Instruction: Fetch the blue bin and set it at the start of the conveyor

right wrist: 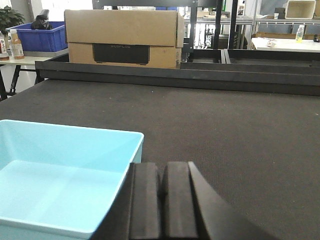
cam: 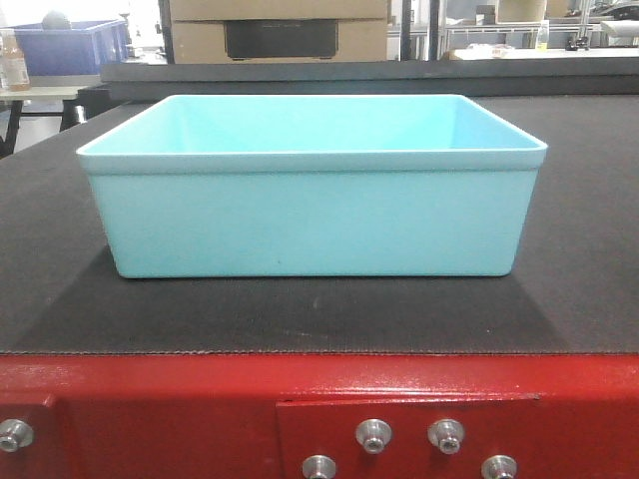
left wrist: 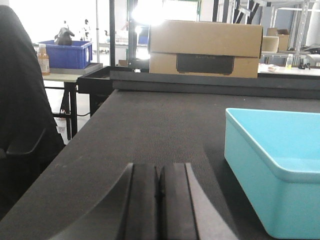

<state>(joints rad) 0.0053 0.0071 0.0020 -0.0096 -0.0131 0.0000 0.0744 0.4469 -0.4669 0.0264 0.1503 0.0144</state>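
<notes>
Blue bin [cam: 312,215] empty, judged light, rigid, slick-walled, best gripped under rolled rim at both short ends; seated on conveyor start [cam: 579,289] behind red frame [cam: 160,409]; left gripper [left wrist: 159,200] and right gripper [right wrist: 161,205] closed, holding nothing.

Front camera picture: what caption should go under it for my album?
Empty blue bin sitting upright on the dark conveyor start, just behind its red frame.

The blue bin [cam: 312,220] is seen as smooth, slightly glossy plastic. The conveyor start [cam: 300,319] is surfaced in matt, rough woven fabric, edged by glossy red-painted metal with bright bolts [cam: 373,435].
</notes>
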